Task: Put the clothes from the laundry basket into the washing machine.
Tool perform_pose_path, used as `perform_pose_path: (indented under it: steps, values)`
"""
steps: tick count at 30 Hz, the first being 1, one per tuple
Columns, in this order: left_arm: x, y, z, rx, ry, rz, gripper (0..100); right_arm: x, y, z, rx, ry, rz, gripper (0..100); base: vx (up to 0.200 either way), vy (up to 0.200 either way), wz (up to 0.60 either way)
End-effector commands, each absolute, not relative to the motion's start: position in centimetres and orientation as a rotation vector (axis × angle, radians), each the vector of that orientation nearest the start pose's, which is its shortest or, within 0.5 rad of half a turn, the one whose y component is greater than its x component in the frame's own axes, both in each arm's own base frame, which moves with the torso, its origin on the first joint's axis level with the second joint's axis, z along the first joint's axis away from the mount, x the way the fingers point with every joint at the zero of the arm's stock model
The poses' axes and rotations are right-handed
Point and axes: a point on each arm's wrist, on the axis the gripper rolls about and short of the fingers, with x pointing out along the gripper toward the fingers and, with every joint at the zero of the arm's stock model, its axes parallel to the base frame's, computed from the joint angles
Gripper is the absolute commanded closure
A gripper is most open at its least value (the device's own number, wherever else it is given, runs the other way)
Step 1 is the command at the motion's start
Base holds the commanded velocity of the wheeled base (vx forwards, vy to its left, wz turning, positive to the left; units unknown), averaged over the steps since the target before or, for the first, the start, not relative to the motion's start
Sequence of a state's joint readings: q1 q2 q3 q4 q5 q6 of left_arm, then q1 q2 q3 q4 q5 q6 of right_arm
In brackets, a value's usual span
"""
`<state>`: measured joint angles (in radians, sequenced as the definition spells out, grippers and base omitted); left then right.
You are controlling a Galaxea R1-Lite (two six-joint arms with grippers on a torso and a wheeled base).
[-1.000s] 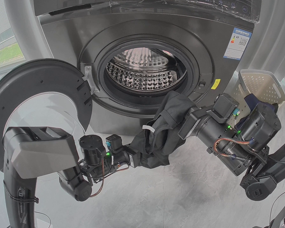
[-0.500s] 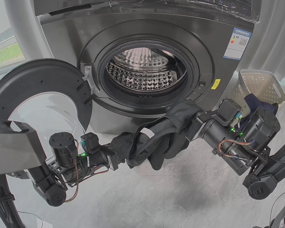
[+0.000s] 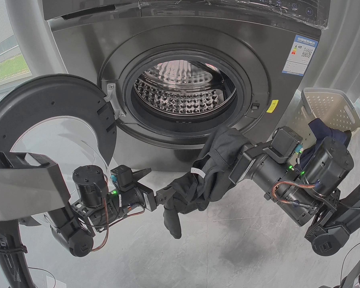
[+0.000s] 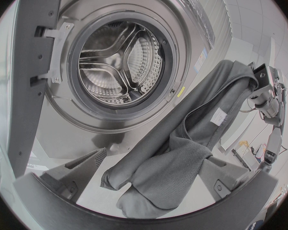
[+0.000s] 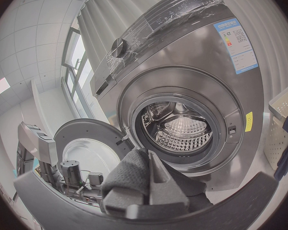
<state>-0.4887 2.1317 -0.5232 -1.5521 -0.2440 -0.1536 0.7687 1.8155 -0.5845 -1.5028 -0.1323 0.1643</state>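
The right gripper [image 5: 148, 176], clamped on the dark garment [image 3: 212, 169] at frame centre below the open washing machine [image 3: 182, 89], should hold it still for the left gripper to take the hanging end, the left gripper [image 3: 161, 179] gaping beside it at lower left.

Black cylindrical arm links [image 3: 328, 161], green indicator lights [image 3: 114, 192], reddish braided cables [image 3: 274, 189], perhaps a grey plastic cover [image 3: 28, 189]
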Motion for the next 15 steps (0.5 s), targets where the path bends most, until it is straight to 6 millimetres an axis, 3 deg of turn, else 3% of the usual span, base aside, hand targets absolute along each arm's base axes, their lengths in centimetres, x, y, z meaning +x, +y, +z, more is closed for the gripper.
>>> perform_pose_path:
  steps: [1,15]
  values:
    - [29.7,-16.9,4.8,-0.134,0.166,-0.735,0,21.7,20.9,17.9,0.279,-0.195,0.660,100,0.000,0.000,0.00]
    - [30.7,-19.1,1.8,-0.123,0.208,-0.775,0,21.6,20.9,18.0,0.282,-0.197,0.661,100,0.000,0.000,0.00]
